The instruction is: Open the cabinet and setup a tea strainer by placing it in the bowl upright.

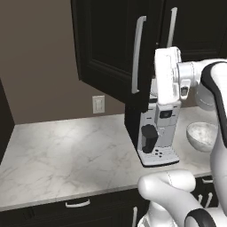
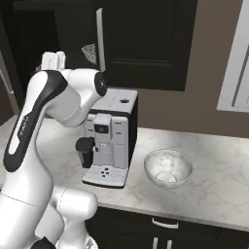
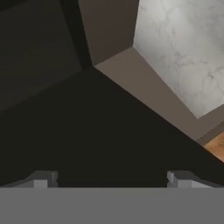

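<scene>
I see the arm point(image 2: 34, 121) as glossy white rounded link shells joined by dark black joint bands, a grey cap on one joint, and two small light grey finger tips point(image 3: 41, 179) with squared ends on the gripper point(image 3: 112, 180).

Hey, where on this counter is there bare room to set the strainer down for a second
Widest bare patch: the marble counter left of the coffee machine, out to the wall outlet. A smaller one lies right of the bowl toward the window. Crowded: the narrow gap between machine and bowl, and up by the open cabinet door.
</scene>
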You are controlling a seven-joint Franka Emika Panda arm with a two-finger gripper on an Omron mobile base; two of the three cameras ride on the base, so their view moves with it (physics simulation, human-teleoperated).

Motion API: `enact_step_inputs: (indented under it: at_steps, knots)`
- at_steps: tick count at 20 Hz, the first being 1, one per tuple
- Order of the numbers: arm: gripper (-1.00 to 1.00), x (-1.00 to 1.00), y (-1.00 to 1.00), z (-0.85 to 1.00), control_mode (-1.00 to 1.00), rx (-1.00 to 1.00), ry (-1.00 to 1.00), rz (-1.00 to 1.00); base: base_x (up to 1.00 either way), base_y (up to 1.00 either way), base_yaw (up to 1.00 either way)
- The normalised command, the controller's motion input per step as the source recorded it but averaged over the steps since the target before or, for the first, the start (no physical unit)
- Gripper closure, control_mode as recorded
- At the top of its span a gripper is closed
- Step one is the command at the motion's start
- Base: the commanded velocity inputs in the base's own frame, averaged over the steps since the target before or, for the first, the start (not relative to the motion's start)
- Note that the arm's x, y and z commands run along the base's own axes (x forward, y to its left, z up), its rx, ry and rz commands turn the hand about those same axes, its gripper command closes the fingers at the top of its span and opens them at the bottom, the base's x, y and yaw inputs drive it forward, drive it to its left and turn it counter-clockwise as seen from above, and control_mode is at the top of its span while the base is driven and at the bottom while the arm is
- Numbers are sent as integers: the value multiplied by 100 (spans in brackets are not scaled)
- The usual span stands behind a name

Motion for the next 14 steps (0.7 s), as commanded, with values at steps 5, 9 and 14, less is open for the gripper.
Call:
enact_step_inputs:
  at_steps: [5, 9, 14]
  knots:
    - [-100, 19, 28, 0, -100, -2, 0, 9, 0, 0, 0]
    - [-100, 6, 39, 0, -100, 0, 0, 14, 0, 0, 0]
    - [-100, 0, 56, -2, -100, -1, 0, 19, 0, 0, 0]
